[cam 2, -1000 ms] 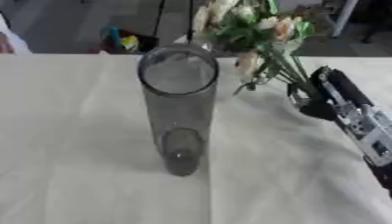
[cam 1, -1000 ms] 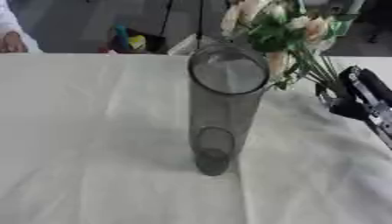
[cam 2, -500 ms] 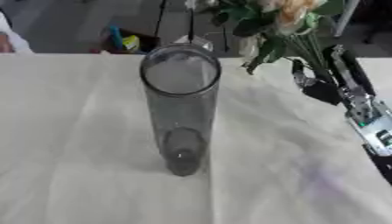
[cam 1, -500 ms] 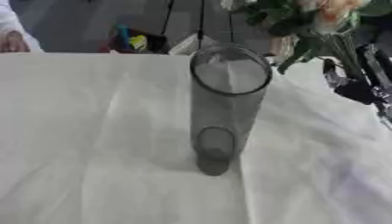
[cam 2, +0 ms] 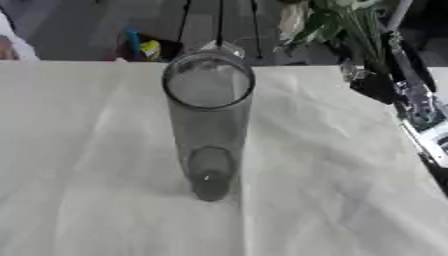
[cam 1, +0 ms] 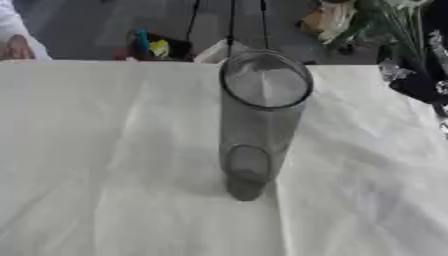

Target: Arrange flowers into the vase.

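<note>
Bench under a white cloth, wrinkled. Tall clear glass vase upright near centre, nothing in it. Right hand at the upper right past the vase rim, curled round the green stems of the flowers; blooms cut off by the top edge. Left hand not seen.

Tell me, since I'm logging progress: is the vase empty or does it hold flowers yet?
Empty. The vase stands upright with a clear mouth; the flowers are in the air to its upper right, by the right hand.
</note>
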{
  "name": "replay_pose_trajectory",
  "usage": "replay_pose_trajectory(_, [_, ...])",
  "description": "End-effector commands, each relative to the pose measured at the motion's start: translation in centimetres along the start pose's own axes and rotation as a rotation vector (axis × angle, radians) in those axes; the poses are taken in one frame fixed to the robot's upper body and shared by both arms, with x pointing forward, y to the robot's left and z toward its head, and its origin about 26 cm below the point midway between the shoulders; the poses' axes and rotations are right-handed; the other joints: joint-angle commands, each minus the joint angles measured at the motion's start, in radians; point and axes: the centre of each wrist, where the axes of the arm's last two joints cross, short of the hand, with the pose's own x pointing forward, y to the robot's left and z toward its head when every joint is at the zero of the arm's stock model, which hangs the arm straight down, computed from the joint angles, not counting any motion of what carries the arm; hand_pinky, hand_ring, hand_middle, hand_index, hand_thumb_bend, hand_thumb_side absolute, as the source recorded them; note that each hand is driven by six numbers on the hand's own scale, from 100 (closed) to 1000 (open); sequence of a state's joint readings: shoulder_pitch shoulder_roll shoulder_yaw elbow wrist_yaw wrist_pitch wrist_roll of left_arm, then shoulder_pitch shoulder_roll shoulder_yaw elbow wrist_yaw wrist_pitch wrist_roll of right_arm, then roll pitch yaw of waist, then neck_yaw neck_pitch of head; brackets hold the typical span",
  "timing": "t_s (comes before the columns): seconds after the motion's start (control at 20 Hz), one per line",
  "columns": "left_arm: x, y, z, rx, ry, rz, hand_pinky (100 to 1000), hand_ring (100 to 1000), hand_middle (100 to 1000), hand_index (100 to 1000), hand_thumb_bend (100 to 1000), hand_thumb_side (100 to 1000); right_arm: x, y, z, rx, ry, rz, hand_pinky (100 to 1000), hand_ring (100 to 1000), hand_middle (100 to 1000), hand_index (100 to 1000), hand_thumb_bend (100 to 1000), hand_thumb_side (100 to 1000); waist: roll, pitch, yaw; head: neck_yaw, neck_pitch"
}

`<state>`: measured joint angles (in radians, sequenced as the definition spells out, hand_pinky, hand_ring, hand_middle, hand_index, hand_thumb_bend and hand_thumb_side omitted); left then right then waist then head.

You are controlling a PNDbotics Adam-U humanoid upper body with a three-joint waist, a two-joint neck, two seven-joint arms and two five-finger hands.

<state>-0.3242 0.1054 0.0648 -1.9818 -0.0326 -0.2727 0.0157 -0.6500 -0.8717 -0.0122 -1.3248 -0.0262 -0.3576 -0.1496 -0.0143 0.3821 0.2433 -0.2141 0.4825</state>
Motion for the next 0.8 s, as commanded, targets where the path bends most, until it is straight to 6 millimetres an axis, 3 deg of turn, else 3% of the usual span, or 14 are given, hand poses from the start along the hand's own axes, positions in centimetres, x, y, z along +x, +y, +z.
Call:
replay_pose_trajectory(0.05, [0.6,0.4,-0.5,-0.01,-0.026,-0.01,568,709,721,917,100,1000,2.3,-2.1,-2.0,-0.044,-0.049,-0.022,113,100,100,109,100,322,-0.018,-0.043,0.0,0.006,-0.001])
replay_pose_trajectory(0.8, [0.6,0.6,-0.4,-0.021,-0.016,-0.007,567,705,713,915,100,1000,8.2,-1.1,-7.0,-0.122,-0.111,-0.254,100,100,100,110,100,206,-0.036,-0.077,0.01,0.0,0.014])
